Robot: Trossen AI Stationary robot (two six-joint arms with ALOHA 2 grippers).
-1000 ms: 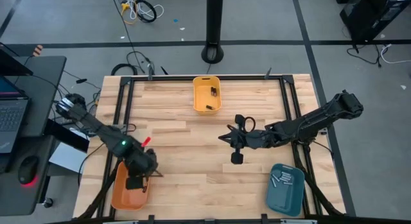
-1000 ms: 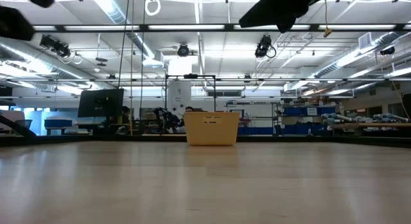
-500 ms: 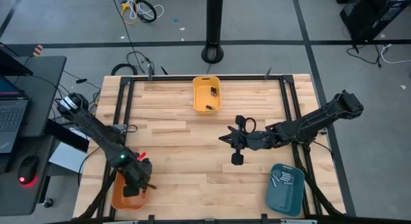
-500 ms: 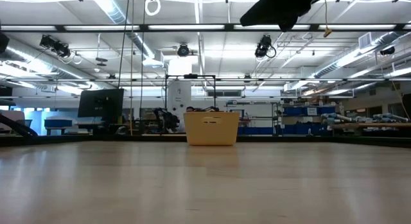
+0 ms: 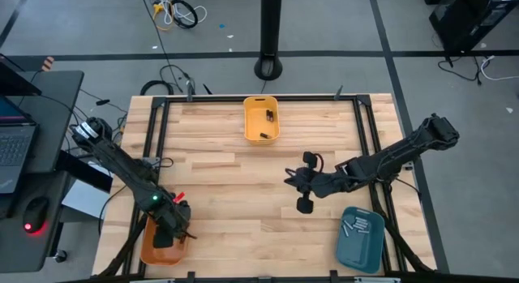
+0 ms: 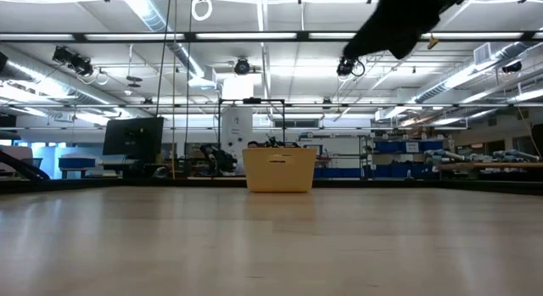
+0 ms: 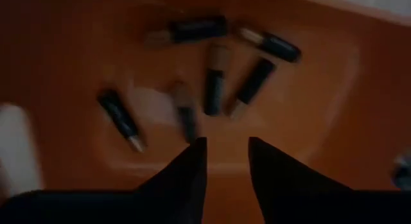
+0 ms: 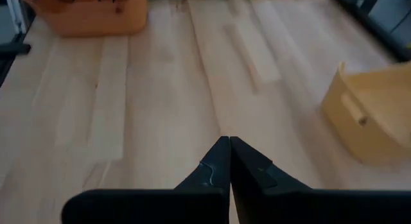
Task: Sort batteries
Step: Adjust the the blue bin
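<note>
Six batteries (image 7: 215, 76) lie loose on the floor of the orange bin (image 5: 154, 242), directly ahead of the left gripper (image 7: 226, 150), whose fingers are spread a narrow gap apart with nothing between them. Nearest the fingertips is a dark cell (image 7: 187, 117) just beyond the gap, its long axis running roughly along the gripper's line of approach; two more lie beside it, nearly parallel, and two lie crosswise at the far wall. A sixth sits apart to one side, tilted. Each is a small dark cylinder with a paler end cap. In the high view the left gripper (image 5: 172, 229) hangs inside the orange bin at the table's near left corner, so this arm is plainly the nearer one. Right gripper (image 5: 305, 203) hovers over bare wood near mid-table, fingers pressed together and empty, between the yellow bin (image 5: 261, 119) and the blue bin (image 5: 361, 237), which holds pale cells.
</note>
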